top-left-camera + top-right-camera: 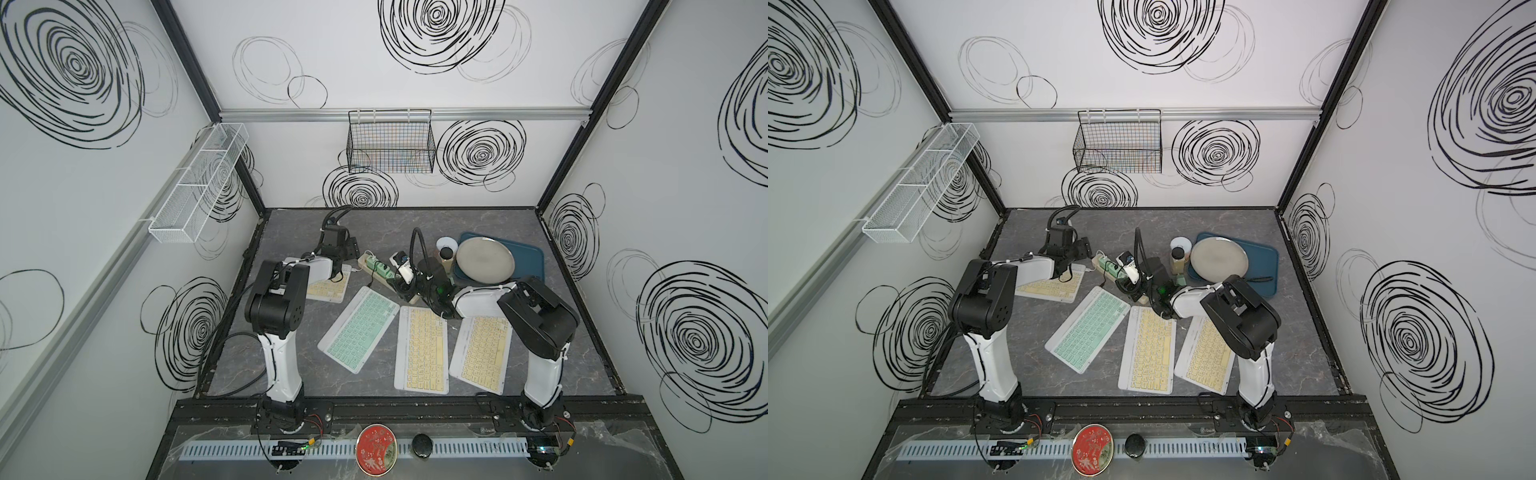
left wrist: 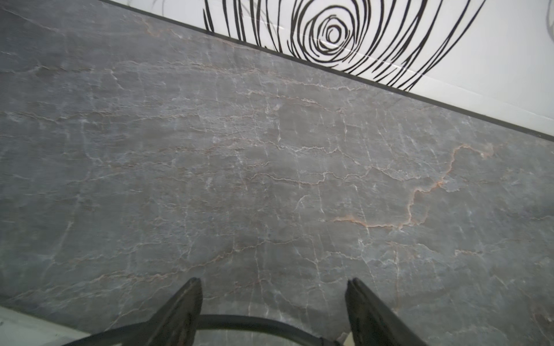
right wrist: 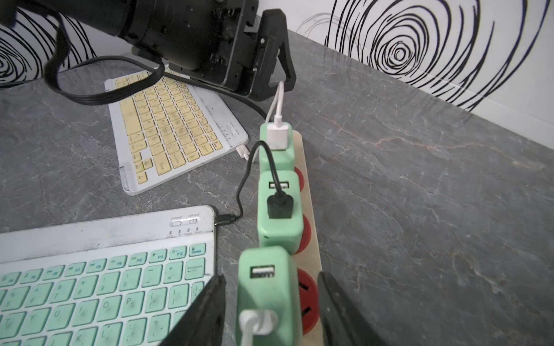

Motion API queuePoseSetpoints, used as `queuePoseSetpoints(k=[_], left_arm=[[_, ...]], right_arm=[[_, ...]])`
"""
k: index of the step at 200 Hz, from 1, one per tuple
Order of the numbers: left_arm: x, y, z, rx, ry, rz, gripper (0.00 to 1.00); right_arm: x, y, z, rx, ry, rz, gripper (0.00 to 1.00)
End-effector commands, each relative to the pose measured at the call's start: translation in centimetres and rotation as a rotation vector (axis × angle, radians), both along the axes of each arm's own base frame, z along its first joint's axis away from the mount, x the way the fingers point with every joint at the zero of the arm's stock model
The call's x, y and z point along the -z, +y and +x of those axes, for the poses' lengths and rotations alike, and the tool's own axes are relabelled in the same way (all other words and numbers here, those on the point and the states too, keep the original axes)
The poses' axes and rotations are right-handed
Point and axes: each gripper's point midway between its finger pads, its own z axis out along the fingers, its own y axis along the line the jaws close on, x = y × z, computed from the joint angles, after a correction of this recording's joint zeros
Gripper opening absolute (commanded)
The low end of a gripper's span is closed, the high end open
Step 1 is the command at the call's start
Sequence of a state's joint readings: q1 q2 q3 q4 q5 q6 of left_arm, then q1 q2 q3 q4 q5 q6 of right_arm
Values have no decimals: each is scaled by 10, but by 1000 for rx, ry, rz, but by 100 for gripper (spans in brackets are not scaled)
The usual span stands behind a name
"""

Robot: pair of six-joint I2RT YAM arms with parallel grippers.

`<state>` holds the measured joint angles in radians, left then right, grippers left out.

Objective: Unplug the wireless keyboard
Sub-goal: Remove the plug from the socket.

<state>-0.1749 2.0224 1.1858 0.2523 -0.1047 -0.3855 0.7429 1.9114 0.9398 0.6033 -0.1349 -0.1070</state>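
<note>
We log a grey marble-look surface (image 1: pixel 291 374). Flat on it lie a mint-keyed keyboard (image 1: pixel 358 330) mid-surface, a middle yellow-keyed keyboard (image 1: pixel 422 349) just beside it, an outer yellow-keyed keyboard (image 1: pixel 482 353) next along, and a far yellow-keyed keyboard (image 1: pixel 328 287) under the left arm. A power strip (image 1: pixel 365 262) lies behind the mint one. A blue tray (image 1: pixel 530 259) sits at the far right corner, with a jar (image 1: pixel 446 254) just beside it.

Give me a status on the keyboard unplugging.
Done: nothing; three cables sit plugged into the green adapters. In hand: right gripper straddles the nearest adapter, fingers open; left gripper hovers open over bare table. Left: grip and pull the plug.
</note>
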Motion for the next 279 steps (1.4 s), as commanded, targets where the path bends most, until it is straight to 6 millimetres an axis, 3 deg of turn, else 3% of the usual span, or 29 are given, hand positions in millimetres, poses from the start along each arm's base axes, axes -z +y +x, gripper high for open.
queuePoseSetpoints(k=[1, 54, 117, 145, 172, 213, 234, 279], left_arm=[[4, -14, 4, 44, 14, -9, 81], [18, -34, -5, 113, 46, -17, 83], [16, -47, -19, 160, 23, -137, 84], [15, -40, -25, 131, 26, -115, 84], [28, -32, -34, 102, 72, -88, 83], [24, -33, -60, 61, -8, -283, 84], [35, -39, -72, 72, -20, -351, 84], [58, -35, -83, 37, -30, -387, 84]], right_arm=[[9, 4, 4, -3, 17, -23, 48], [15, 9, 8, -12, 61, -16, 38], [13, 6, 12, -27, 117, 44, 29], [15, 6, 12, -29, 127, 46, 23], [17, 6, 10, -36, 132, 50, 19], [18, 4, 9, -35, 114, 42, 7], [17, 6, 7, -42, 110, 47, 1], [23, 8, 6, -9, 37, -34, 0]])
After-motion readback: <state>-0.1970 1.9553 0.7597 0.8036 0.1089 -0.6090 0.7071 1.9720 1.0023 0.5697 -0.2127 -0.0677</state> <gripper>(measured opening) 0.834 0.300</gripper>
